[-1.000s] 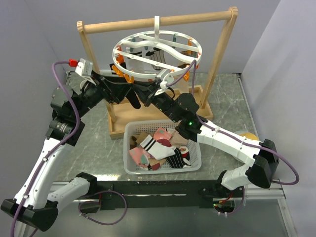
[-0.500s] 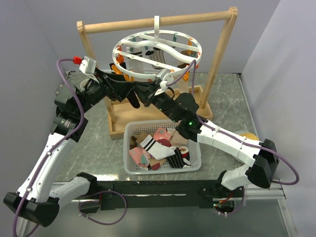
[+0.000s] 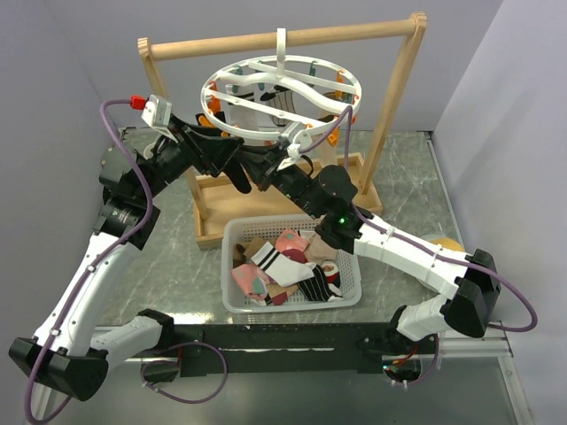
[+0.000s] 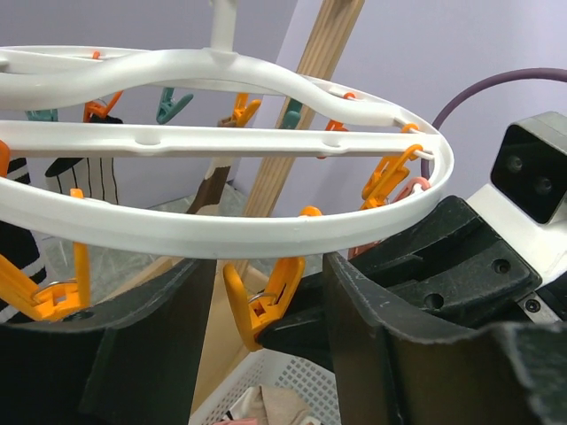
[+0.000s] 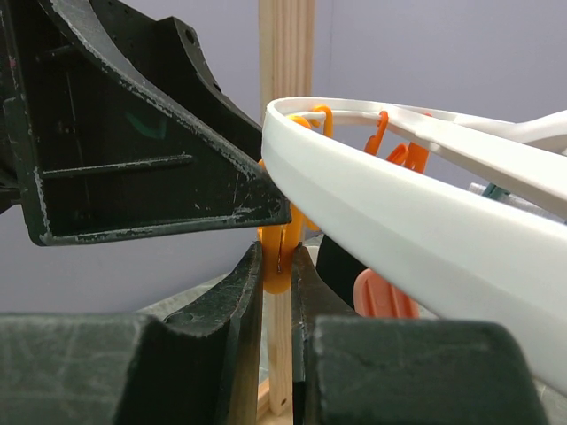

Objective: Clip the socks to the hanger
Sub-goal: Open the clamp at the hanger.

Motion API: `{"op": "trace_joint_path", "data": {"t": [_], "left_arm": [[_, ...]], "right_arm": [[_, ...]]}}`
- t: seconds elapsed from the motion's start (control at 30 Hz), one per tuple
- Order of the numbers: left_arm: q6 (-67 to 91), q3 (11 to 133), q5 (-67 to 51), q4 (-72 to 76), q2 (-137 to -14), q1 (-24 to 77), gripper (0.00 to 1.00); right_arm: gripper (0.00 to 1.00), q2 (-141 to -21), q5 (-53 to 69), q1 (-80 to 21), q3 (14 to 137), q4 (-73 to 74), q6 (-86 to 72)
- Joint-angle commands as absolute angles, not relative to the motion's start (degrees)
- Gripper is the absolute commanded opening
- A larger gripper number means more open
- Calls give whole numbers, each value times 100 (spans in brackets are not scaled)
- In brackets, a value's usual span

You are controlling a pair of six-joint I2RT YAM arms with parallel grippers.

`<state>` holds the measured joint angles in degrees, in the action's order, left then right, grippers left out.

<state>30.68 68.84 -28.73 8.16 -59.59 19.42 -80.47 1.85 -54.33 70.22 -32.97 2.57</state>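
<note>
The left pincer (image 4: 266, 266) stands half wide, its jaws either side of an orange plastic peg (image 4: 260, 305). The peg hangs under the near rim of the round white plastic hanger (image 4: 221, 232), which is hooked on a light wooden frame (image 3: 275, 37). The right pincer (image 5: 277, 258) is narrow, clamped on that peg. The mixed fabric socks (image 3: 283, 261) lie in a white mesh basket (image 3: 292, 306) on the table (image 3: 177, 266).

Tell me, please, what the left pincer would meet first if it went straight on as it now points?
Probably the orange peg hanging from the hanger, which sits between the left pincer's fingers; depth is hard to judge.
</note>
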Motion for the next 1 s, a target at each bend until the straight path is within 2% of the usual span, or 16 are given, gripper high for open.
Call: {"op": "trace_joint_path", "data": {"t": [0.0,0.07,0.2,0.37,0.47,0.5,0.6,0.8,0.87,0.97], "left_arm": [[3190,7110,-2901,1090,-5959,1925,53],[3217,7093,-2918,1090,-5959,1925,50],[3173,7049,-2927,949,-5941,1925,36],[3129,7058,-2936,791,-5924,1925,28],[3103,7093,-2909,704,-5915,1925,19],[3103,7110,-2892,677,-5915,1925,12],[3068,7128,-2822,581,-5898,1925,4],[2971,7180,-2585,291,-5871,1925,1],[2962,7233,-2444,159,-5880,1925,1],[2795,7216,-2575,140,-5862,1925,1]], "right_arm": [[0,-8191,597,-5458,7312,-3085,132],[0,-8209,598,-5458,7321,-3085,114],[0,-8227,615,-5476,7356,-3076,114],[0,-8262,650,-5475,7453,-3067,132],[0,-8262,642,-5476,7462,-3050,132],[4,-8253,633,-5476,7436,-3067,132],[9,-8166,545,-5476,7287,-3155,158],[24,-7832,255,-5467,6865,-3261,228],[25,-7744,194,-5449,6725,-3270,272],[32,-7620,114,-5440,6601,-3287,308]]}}
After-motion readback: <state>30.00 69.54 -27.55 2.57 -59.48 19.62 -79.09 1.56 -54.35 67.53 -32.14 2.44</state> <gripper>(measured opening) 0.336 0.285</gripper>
